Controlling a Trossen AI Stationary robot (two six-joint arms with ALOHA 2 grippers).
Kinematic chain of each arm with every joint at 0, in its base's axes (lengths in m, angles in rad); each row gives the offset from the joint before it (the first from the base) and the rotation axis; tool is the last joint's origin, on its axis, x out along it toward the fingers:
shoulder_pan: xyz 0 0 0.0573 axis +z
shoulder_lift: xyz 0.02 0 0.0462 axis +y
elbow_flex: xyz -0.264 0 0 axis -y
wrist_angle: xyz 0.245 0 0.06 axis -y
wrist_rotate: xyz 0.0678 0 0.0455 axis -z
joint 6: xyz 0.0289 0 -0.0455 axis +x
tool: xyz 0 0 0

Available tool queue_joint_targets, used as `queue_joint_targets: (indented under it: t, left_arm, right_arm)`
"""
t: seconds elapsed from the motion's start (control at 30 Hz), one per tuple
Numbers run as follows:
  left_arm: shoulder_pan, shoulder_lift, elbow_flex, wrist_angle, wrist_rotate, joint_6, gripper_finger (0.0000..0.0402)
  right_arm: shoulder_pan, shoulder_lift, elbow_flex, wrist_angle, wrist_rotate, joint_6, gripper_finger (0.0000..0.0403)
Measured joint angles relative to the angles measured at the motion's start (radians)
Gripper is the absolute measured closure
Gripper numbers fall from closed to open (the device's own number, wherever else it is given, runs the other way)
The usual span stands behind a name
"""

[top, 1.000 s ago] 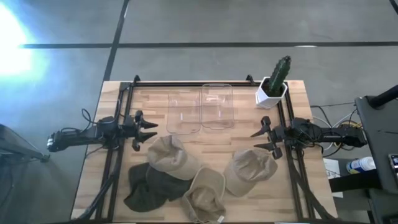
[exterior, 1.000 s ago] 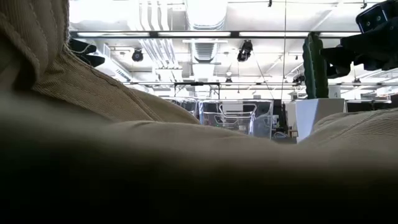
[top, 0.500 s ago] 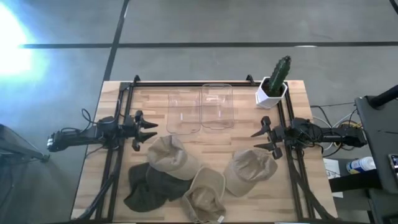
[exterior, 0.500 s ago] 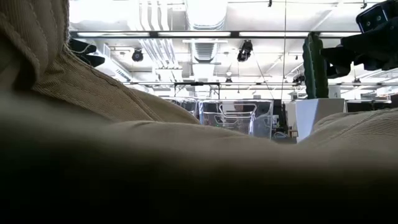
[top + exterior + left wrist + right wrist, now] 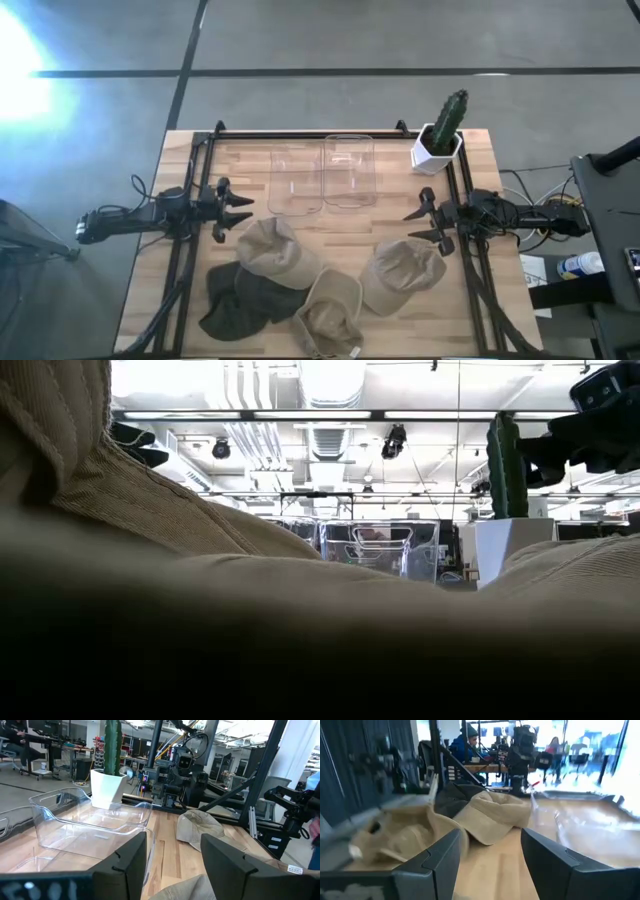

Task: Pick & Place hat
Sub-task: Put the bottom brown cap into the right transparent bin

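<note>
Several caps lie on the wooden table in the high view: a tan cap (image 5: 275, 250), a dark olive cap (image 5: 232, 298), a tan cap (image 5: 330, 312) at the near edge and a tan cap (image 5: 400, 273) on the right. My left gripper (image 5: 245, 210) hovers open just left of and beyond the first tan cap. My right gripper (image 5: 412, 225) hovers open just beyond the right tan cap. In the left wrist view, the left gripper (image 5: 172, 860) faces the clear bins (image 5: 90, 822) and a tan cap (image 5: 200, 825). In the right wrist view, the right gripper (image 5: 492, 855) faces a tan cap (image 5: 490, 815).
Two clear plastic bins (image 5: 295, 180) (image 5: 349, 170) stand side by side at the table's far middle. A cactus in a white pot (image 5: 440, 135) stands at the far right corner. Black frame rails (image 5: 190, 250) (image 5: 470, 280) run along both sides. Caps fill the low view's foreground (image 5: 150, 510).
</note>
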Motion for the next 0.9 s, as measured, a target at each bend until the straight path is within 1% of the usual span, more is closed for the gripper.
queue_joint_targets:
  t: [0.23,0.3,0.33,0.4,0.53,0.63,0.8,0.87,0.9]
  left_arm:
    - [0.000,0.000,0.000,0.000,0.000,0.000,0.0221]
    - [0.000,0.000,0.000,0.000,0.000,0.000,0.0221]
    - [0.000,0.000,0.000,0.000,0.000,0.000,0.0221]
    - [0.000,0.000,0.000,0.000,0.000,0.000,0.0221]
    - [0.000,0.000,0.000,0.000,0.000,0.000,0.0221]
    - [0.000,0.000,0.000,0.000,0.000,0.000,0.0221]
    - [0.000,0.000,0.000,0.000,0.000,0.000,0.0221]
    - [0.000,0.000,0.000,0.000,0.000,0.000,0.0221]
    - [0.000,0.000,0.000,0.000,0.000,0.000,0.0221]
  right_arm:
    - [0.000,0.000,0.000,0.000,0.000,0.670,0.0199]
    - [0.000,0.000,0.000,0.001,0.001,0.813,0.0199]
    - [0.000,0.000,0.000,0.001,0.003,0.859,0.0199]
    - [0.000,0.000,0.000,0.001,0.021,0.899,0.0199]
    - [0.000,0.000,0.000,0.002,0.035,0.918,0.0199]
    - [0.000,0.000,0.000,0.034,0.044,0.994,0.0199]
    - [0.000,0.000,0.000,0.162,0.122,1.079,0.0199]
    - [0.000,0.010,0.001,0.176,0.179,1.136,0.0199]
    - [0.000,0.019,0.001,0.170,0.187,1.165,0.0199]
